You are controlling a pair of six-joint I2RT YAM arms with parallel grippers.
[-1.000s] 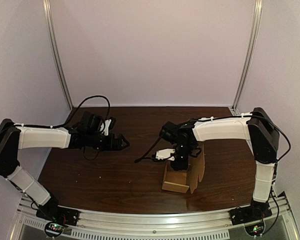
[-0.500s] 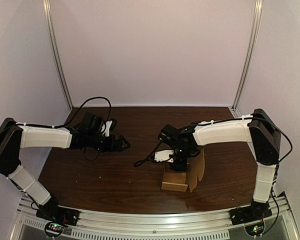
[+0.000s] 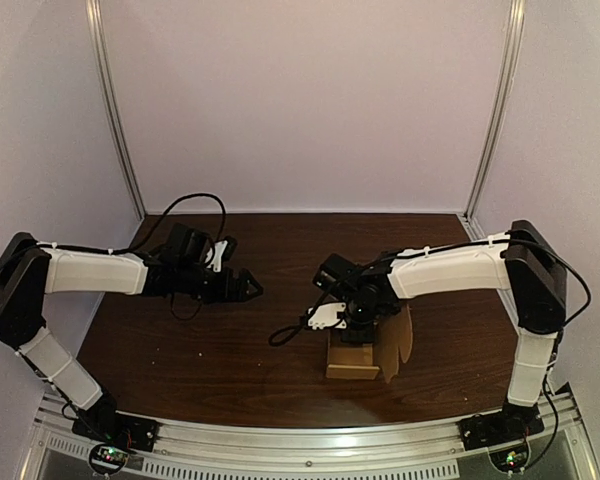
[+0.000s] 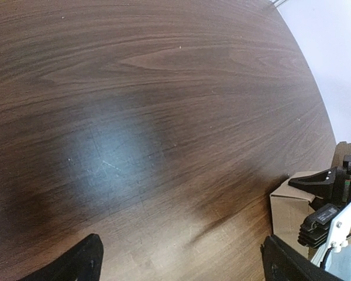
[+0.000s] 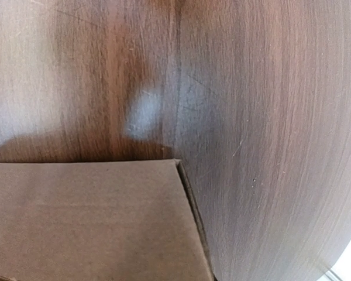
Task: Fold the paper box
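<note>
The brown paper box [image 3: 353, 359] stands on the dark wooden table [image 3: 210, 350], right of centre, with one flap [image 3: 397, 343] raised on its right side. My right gripper [image 3: 359, 322] is low over the box's top, touching or just above it; its fingers are hidden. A flat cardboard panel [image 5: 88, 222] fills the lower left of the right wrist view, with no fingers in sight. My left gripper [image 3: 250, 288] hovers open over bare table, well left of the box. In the left wrist view, the left gripper [image 4: 181, 266] has nothing between its fingers, and the box [image 4: 289, 202] sits at the right edge.
A black cable [image 3: 290, 330] trails from the right wrist across the table left of the box. Metal rails [image 3: 280, 440] run along the near edge. Pale walls enclose the back and sides.
The right wrist has shifted slightly left and lower over the box. The left gripper has crept a little to the right. The box has barely moved.
</note>
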